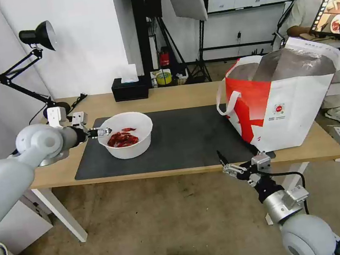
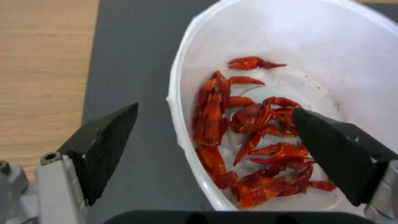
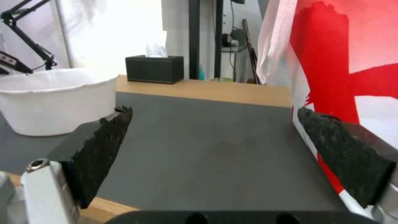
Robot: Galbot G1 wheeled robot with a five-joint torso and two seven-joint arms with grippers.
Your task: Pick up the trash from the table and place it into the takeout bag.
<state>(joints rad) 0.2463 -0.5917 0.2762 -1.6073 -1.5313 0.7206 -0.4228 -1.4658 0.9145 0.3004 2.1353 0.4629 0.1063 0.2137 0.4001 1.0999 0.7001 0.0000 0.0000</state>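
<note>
— So where's the trash now?
— One piece shows: the white bowl (image 1: 126,135) of red crayfish shells (image 2: 244,137) sits on the dark grey mat (image 1: 180,143), toward the table's (image 1: 174,95) left end.
— Anyone on it?
— The left gripper (image 1: 103,131) is spread wide astride the bowl's left rim, one finger (image 2: 104,146) outside the wall, the other over the shells. Not closed yet.
— And the bag?
— The red-and-white takeout bag (image 1: 287,99) stands open at the mat's right end, well apart. I can't see into it. The right gripper (image 1: 228,166) hangs wide open, empty, just off the table's front edge.
— Progress?
— I'd judge this bowl is still to be lifted and carried over.
</note>
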